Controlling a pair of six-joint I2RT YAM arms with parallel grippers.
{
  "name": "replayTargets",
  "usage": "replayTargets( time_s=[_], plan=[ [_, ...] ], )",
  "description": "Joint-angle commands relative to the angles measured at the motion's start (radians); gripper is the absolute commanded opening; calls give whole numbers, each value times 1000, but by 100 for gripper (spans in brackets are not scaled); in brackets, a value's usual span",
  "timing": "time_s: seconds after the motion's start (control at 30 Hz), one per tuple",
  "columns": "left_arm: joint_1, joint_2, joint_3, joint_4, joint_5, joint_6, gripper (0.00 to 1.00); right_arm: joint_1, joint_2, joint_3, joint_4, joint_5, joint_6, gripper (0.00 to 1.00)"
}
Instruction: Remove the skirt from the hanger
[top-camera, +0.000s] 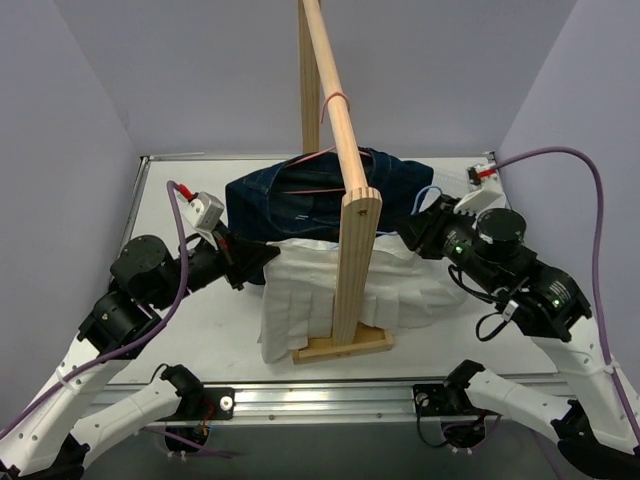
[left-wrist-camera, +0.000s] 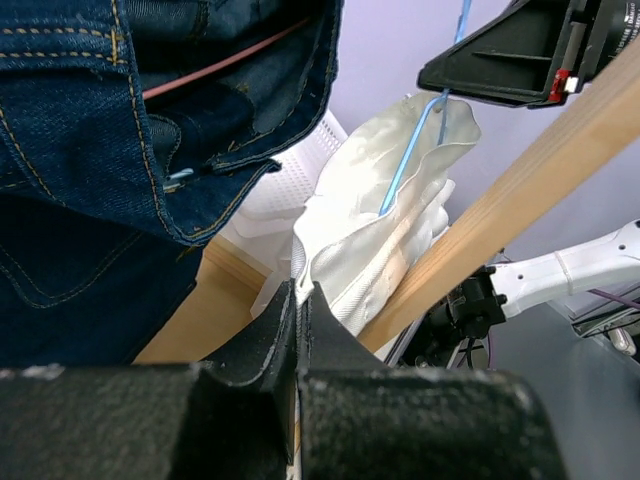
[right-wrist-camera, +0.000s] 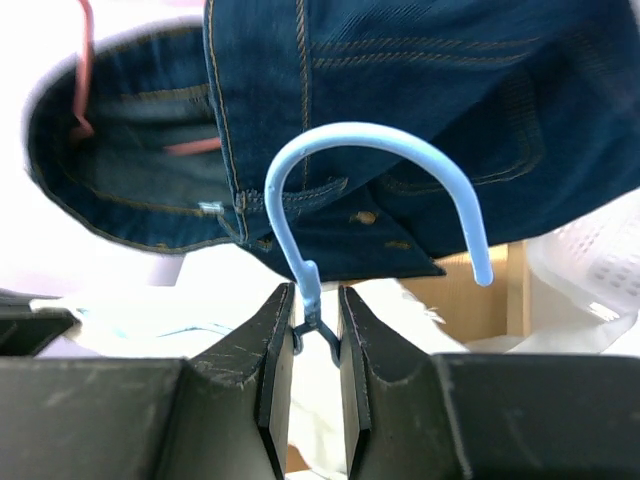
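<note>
A white skirt (top-camera: 320, 290) hangs low by the wooden rack, on a light blue hanger (right-wrist-camera: 330, 170). My left gripper (top-camera: 262, 262) is shut on the skirt's left edge; in the left wrist view its jaws pinch the white fabric (left-wrist-camera: 365, 230). My right gripper (top-camera: 415, 232) holds the blue hanger: in the right wrist view its jaws (right-wrist-camera: 312, 320) are closed on the hanger's neck below the hook. The hanger wire (left-wrist-camera: 410, 150) runs up from the skirt to the right gripper.
A dark blue denim garment (top-camera: 300, 195) on a pink hanger (top-camera: 310, 190) lies behind the skirt. The wooden rack post (top-camera: 355, 265) and its slanted rail (top-camera: 335, 95) stand in the middle, on a base (top-camera: 345, 345) near the front edge.
</note>
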Motion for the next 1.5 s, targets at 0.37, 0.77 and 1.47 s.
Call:
replayTargets(
  time_s=[0.37, 0.77, 1.47],
  plan=[
    [8, 4, 62, -35, 121, 55, 2, -2, -117, 7, 21, 223, 106, 0],
    [8, 94, 123, -71, 308, 133, 33, -2, 27, 33, 26, 8, -34, 0],
    [6, 126, 305, -134, 451, 473, 75, -3, 131, 108, -83, -315, -233, 0]
  ],
)
